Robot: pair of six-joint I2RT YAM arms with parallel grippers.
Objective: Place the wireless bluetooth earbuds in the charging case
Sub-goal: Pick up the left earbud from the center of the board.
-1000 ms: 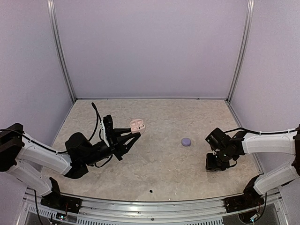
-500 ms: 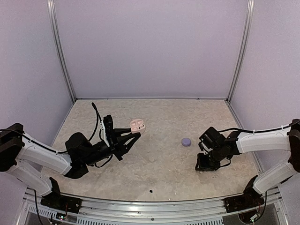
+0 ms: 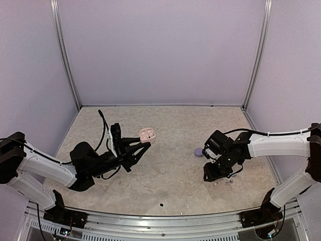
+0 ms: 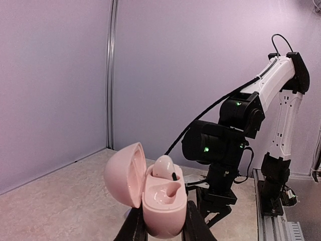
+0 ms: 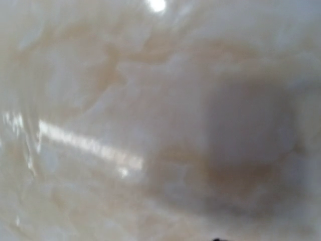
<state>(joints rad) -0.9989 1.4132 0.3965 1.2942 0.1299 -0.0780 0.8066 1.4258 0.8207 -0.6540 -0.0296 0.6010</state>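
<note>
Your left pincer is clamped on the pink charging case, and that's a firm grip: on the left wrist camera one finger presses each side of the case's lower half. The case stands upright right at the tips, lid swung open to the pincer's left side. One earbud sits in the socket nearer the lid; the socket beside it shows bare pink.

Over to your right pincer: it points down, tips close over the marbled table. Its own camera gives you only a blur of tabletop, so whether those jaws are wide or narrow I cannot tell.

A lilac round case lies shut on the table just beyond that pincer, towards the back wall and partly tucked behind the wrist. A couple of pale specks lie on the table just beside its tips, too small to name.

The two pincers are well apart.
</note>
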